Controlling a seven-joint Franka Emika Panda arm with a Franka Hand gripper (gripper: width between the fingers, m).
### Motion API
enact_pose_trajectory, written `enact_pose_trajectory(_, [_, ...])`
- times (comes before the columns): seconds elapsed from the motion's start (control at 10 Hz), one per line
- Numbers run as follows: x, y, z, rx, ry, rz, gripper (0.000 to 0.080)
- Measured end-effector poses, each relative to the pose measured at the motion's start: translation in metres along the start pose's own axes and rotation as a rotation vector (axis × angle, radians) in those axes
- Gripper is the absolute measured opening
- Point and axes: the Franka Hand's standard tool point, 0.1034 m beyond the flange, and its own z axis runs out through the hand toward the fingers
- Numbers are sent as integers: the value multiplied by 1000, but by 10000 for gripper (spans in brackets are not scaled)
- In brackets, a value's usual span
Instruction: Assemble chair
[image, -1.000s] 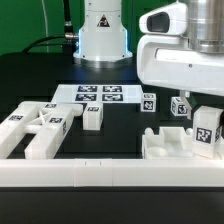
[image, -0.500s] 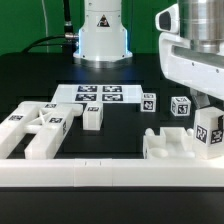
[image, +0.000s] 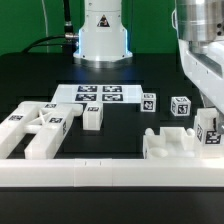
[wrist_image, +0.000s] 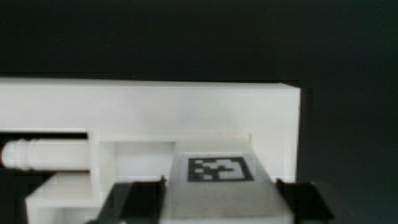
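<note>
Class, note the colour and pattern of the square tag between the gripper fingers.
The tag on the chair part is black-and-white blocky squares, clearest in the wrist view.

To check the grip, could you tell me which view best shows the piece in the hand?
The wrist view: the piece is close up, its tag sharp between the fingers. The exterior view shows the piece small, at that view's right edge, under the arm.

Open black table (image: 122, 135) between chair parts cluster (image: 40, 125) and notched chair part (image: 165, 148), border rail (image: 100, 172) along near edge
</note>
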Motion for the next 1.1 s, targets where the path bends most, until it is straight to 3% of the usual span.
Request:
enact_pose_trajectory(0.3, [0,0,0,-1,-3,33,292])
enact_pose_trajectory(0.4, [0,1,1,-4,-4,-10,495])
enact_pose_trajectory(0.5, [0,2,0,-15,-4,-47,495])
enact_pose_trajectory(0.6, [0,2,-1,-21,-4,-134,617])
enact_pose_trajectory(1.1, [0,2,-1,-20,-8,-533,649])
